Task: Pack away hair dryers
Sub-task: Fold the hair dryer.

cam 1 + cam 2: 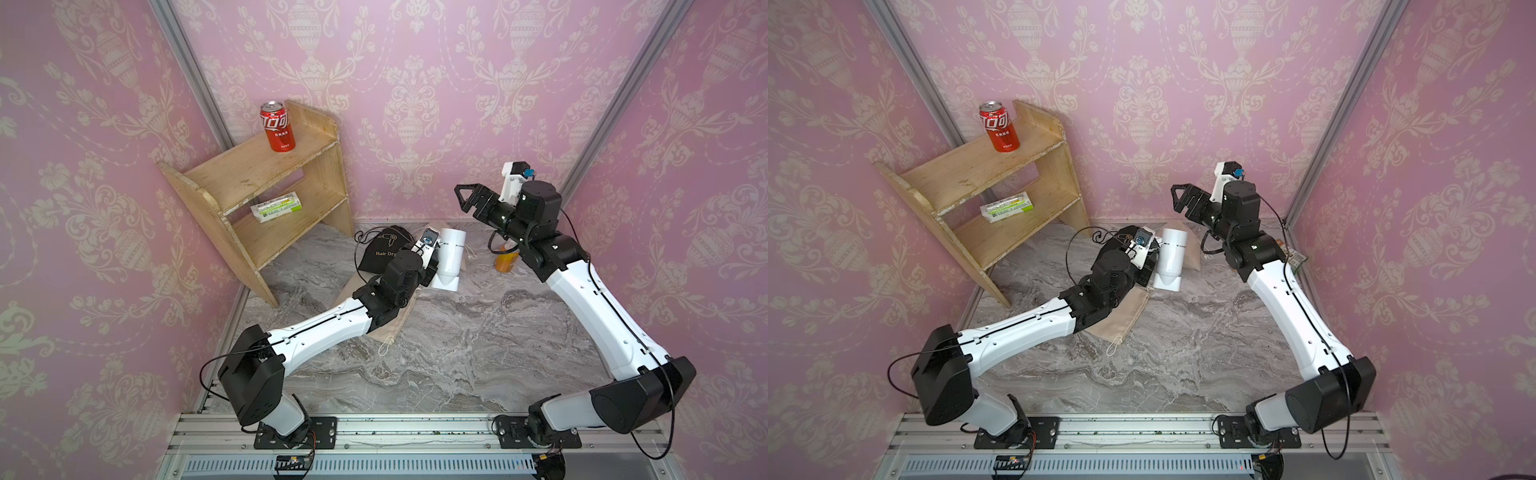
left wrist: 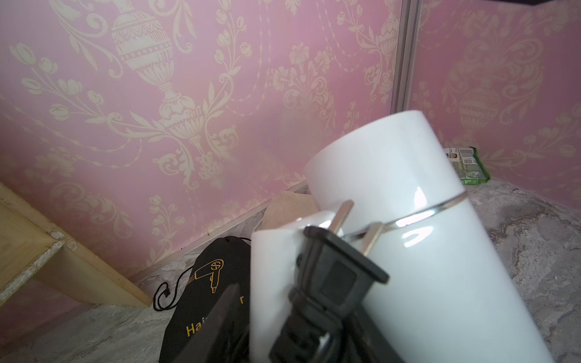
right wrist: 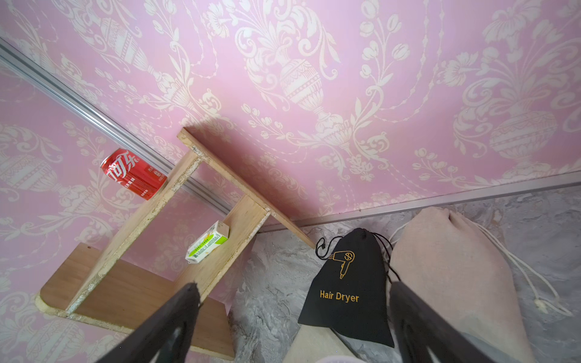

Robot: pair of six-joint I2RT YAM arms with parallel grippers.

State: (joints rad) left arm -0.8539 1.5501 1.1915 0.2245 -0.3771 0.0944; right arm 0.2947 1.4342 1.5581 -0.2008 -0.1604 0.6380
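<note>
white hair dryer (image 1: 451, 255), clamped in left end effector (image 1: 432, 271)

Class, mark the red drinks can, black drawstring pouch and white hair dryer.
Red drinks can (image 1: 277, 126): in a top view, side.
Black drawstring pouch (image 3: 347, 311): right wrist view, front.
White hair dryer (image 2: 393, 169): left wrist view, barrel.

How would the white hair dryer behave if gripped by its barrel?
Likely slippery: the white hair dryer shows glossy highlights. Probably rigid, a hard cylinder shell. Its round barrel may roll if laid down.
</note>
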